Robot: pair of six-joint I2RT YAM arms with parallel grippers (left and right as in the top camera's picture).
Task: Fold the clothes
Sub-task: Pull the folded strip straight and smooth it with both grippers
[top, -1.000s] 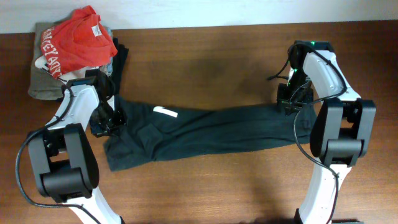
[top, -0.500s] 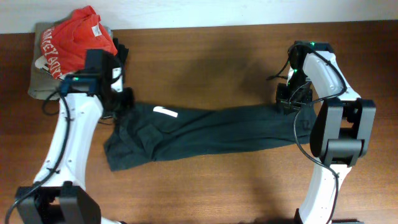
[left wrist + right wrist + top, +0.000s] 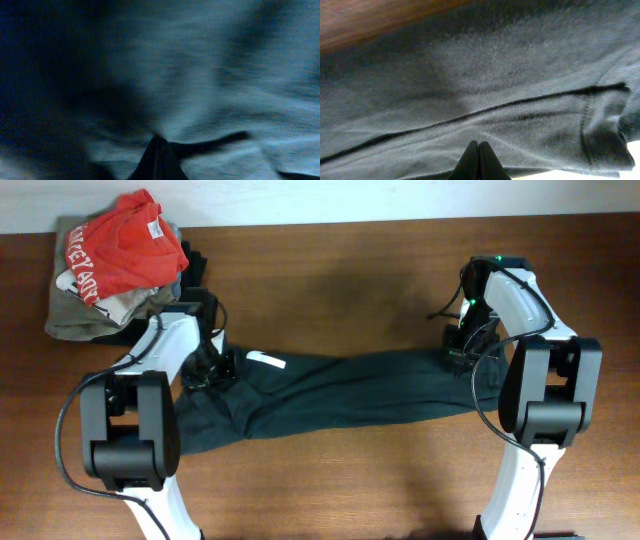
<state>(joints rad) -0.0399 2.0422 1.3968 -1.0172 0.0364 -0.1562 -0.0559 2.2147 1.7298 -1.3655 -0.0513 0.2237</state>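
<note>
Dark trousers [image 3: 330, 390] lie stretched left to right across the wooden table [image 3: 350, 280], with a white label [image 3: 266, 361] near the waist end. My left gripper [image 3: 208, 370] rests on the waist end. In the left wrist view its fingers [image 3: 159, 145] are shut, tips against blurred dark cloth [image 3: 200, 75]. My right gripper [image 3: 458, 352] is on the leg end. In the right wrist view its fingers [image 3: 479, 150] are shut together on the flat cloth [image 3: 495, 75], below a dark seam.
A pile of clothes with a red shirt on top [image 3: 115, 260] sits at the back left corner. Bare wood [image 3: 370, 20] shows beyond the trouser leg. A pale surface shows past the hem at the bottom right of the right wrist view.
My left arm swung up and rightwards, then came down on the waist end further right than before. The right arm and the trousers have barely moved.
</note>
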